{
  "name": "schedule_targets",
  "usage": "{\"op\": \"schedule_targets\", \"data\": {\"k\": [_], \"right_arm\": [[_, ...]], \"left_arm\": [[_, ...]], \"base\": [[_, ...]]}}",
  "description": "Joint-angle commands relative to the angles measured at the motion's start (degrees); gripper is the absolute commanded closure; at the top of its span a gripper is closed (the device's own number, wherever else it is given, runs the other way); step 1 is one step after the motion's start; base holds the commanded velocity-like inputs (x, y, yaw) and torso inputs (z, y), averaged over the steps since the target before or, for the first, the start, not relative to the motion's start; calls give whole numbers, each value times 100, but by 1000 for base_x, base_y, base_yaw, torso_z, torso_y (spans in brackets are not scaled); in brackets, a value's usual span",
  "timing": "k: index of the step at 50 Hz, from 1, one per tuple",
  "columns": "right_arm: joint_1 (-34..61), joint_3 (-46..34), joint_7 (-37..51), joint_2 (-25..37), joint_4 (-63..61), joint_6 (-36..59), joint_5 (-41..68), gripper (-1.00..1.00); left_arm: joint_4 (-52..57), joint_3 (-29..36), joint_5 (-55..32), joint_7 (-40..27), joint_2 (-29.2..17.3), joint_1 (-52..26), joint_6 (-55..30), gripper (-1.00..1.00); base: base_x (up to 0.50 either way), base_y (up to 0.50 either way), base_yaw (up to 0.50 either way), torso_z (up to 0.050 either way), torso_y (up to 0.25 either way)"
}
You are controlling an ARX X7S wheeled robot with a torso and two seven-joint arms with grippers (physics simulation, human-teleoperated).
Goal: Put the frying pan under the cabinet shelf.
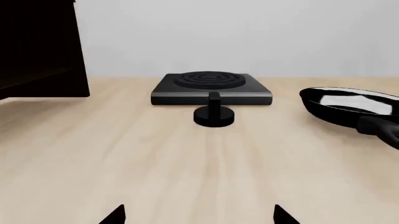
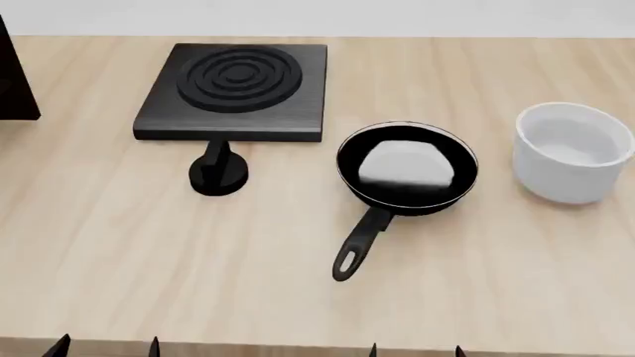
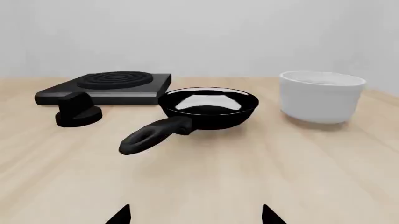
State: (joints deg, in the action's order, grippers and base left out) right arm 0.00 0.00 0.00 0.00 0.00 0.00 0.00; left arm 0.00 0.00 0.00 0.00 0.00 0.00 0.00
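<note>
The frying pan (image 2: 407, 167) near the worktop's (image 2: 516, 282) middle looks rigid, glossy, bowl-heavy; grip its handle. Both end effectors' (image 3: 194, 215) fingers stand apart, empty.

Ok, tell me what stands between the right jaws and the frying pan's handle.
Nothing visible. Bare table lies between the right gripper and the frying pan, whose handle points back toward it. The knob sits off to the side.

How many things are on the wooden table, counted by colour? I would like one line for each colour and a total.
Black: 4 (round black frying pan, square black plate with concentric rings, small round black knob, large dark cabinet)
White: 1 (round white bowl)
Total: 5
</note>
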Motion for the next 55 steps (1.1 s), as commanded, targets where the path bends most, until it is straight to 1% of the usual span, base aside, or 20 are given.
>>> {"op": "schedule_targets", "data": {"k": [1,3,8,10,16,17,18,19,21,22,26,55], "right_arm": [[26,-456,450,376,73,-79,377,-100],[60,-454,470,368,100,46,451,-100],[60,-608,421,424,185,-32,434,-100],[48,-752,448,470,233,-107,242,-100],[24,-823,455,508,216,-124,289,-100],[25,-836,468,514,223,-131,287,-100],[23,-852,469,519,222,-136,294,-100],[28,-863,486,526,242,-148,284,-100],[20,-886,491,541,219,-146,303,-100],[16,-909,502,550,230,-165,282,-100],[-23,-948,515,587,167,-183,306,-100],[0,-1169,622,728,113,-158,455,-100]], "left_arm": [[-38,173,-148,-172,-148,-7,36,-100],[-68,233,-147,-211,-193,-23,31,-100],[-4,296,-248,-279,-255,-14,-34,-100],[108,340,-219,-329,-287,19,-67,-100],[133,385,-275,-423,-341,41,-31,-100],[156,390,-276,-444,-349,59,5,-100],[208,448,-100,-528,-385,102,154,-100],[220,503,-83,-469,-436,197,636,-100],[300,577,142,-592,-456,184,290,-100],[297,562,4,-540,-445,195,328,-100],[334,572,-79,-550,-473,194,301,-100],[417,797,-124,-822,-663,205,273,-100]], "base": [[0,0,0,0,0],[0,0,0,0,0],[0,0,0,0,0],[0,0,0,0,0],[0,0,0,0,0],[0,0,0,0,0],[0,0,0,0,0],[0,0,0,0,0],[0,0,0,50,0],[0,0,0,50,0],[0,0,0,50,0],[0,0,0,50,0]]}}
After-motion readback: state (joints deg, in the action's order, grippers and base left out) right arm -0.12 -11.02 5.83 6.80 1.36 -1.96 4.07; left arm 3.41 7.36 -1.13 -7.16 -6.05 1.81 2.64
